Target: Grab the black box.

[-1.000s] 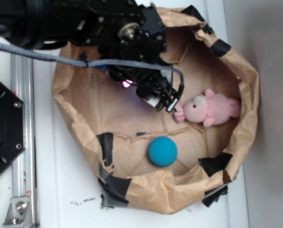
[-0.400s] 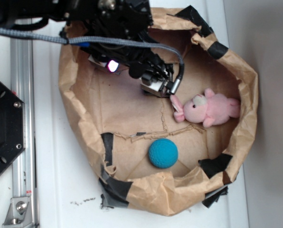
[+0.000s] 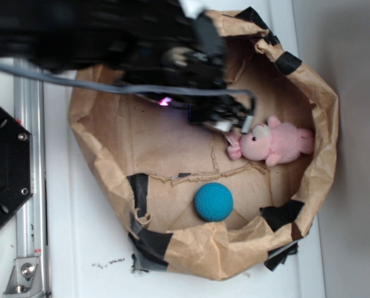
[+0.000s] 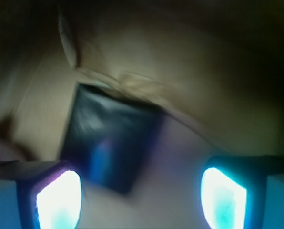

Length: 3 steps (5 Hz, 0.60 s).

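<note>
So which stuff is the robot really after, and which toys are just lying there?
For the job:
- black box, seen only in the wrist view, lying on the brown paper
- claw, its lit fingers spread, the box near the left one

Just lying about:
- blue ball
- pink plush
- paper bag around them

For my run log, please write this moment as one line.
phase: approach | target: glossy square black box, ahead of fingers, ungrasped | gripper: open | nearby: pink plush toy, blue ball
</note>
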{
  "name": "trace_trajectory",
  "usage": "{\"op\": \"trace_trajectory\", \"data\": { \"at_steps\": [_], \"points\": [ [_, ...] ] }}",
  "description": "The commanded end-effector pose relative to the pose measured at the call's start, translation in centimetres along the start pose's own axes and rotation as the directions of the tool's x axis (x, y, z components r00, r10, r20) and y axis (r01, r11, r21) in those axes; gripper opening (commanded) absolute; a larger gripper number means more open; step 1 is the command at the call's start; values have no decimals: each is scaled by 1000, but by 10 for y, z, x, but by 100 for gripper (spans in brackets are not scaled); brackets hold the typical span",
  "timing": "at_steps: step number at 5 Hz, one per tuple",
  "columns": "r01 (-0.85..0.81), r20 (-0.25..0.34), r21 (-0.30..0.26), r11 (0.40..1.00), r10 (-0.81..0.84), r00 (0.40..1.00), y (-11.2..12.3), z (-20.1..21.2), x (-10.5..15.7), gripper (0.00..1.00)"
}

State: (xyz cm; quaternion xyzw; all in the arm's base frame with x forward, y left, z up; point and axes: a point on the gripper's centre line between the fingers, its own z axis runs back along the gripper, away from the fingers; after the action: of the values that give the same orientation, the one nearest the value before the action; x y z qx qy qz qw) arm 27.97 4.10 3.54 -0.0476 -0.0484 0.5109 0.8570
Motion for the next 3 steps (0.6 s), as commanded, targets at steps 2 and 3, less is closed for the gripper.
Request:
{"op": "trace_trajectory", "data": {
  "at_steps": [2, 3],
  "points": [
    [26, 13, 15, 1000, -26, 1000, -25, -22, 12, 100],
    [71, 49, -9, 997, -70, 996, -12, -18, -1, 0]
  ]
}}
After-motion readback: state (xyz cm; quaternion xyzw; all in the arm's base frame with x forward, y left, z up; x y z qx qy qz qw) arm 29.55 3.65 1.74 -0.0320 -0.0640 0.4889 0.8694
